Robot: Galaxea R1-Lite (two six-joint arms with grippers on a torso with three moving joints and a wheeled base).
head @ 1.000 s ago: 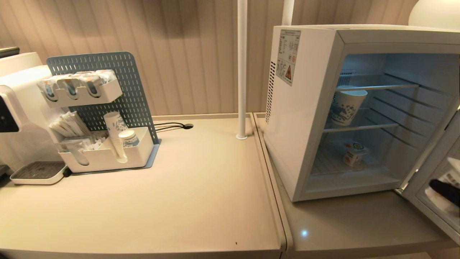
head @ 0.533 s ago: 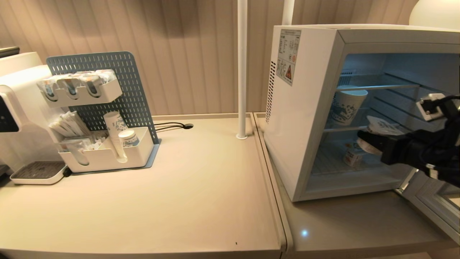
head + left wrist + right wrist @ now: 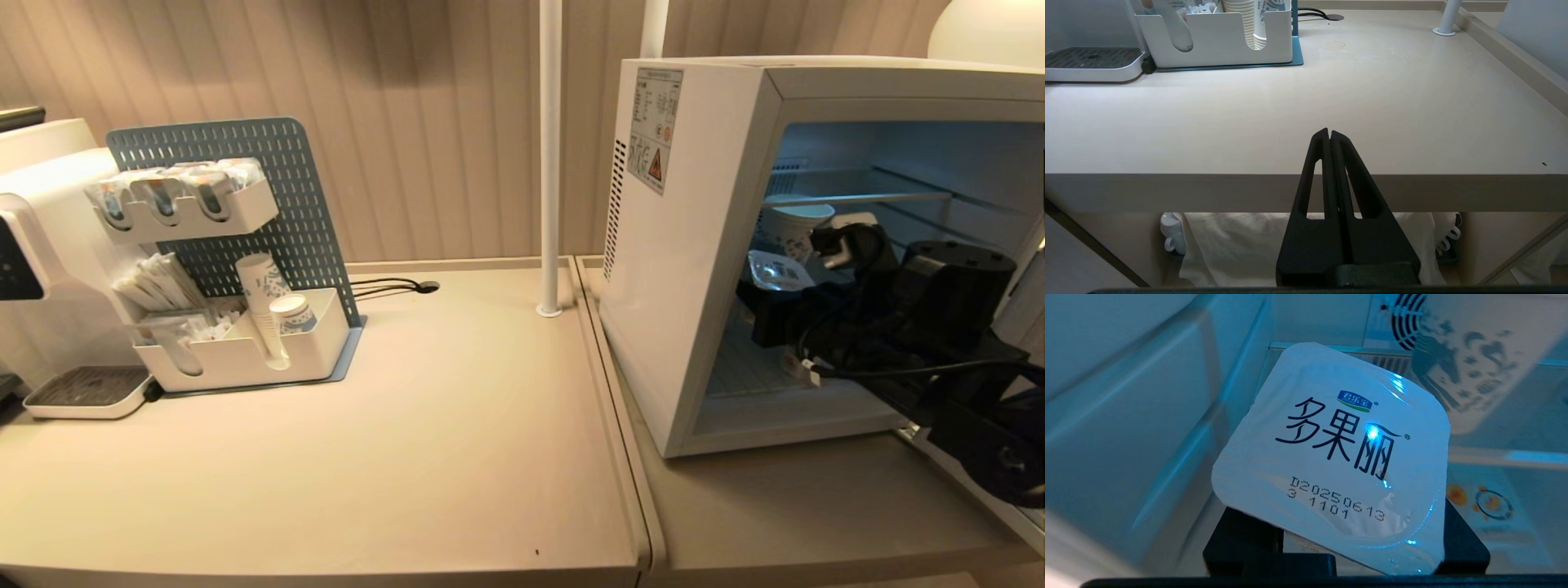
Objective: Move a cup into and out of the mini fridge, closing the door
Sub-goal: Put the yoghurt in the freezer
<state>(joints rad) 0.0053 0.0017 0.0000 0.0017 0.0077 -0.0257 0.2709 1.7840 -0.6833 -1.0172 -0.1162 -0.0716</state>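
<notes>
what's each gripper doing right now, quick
Left gripper: shut, empty, parked by the table edge.
Right gripper: shut on the yogurt cup, inside the mini fridge.

A sealed cup (image 3: pixel 1339 457) with a white foil lid fills the middle of the view, its lid printed with black Chinese characters, a small green and blue logo and a stamped date code. The right gripper (image 3: pixel 1345 547) clamps it from both sides, black fingers (image 3: pixel 1241 535) showing under the lid's edges. Around it lie the pale interior walls of the mini fridge (image 3: pixel 1126 396), with a round fan grille (image 3: pixel 1406 324) at the back. A patterned paper cup (image 3: pixel 1474 363) stands beyond, blurred, and a small carton (image 3: pixel 1486 506) with orange print sits lower down.
</notes>
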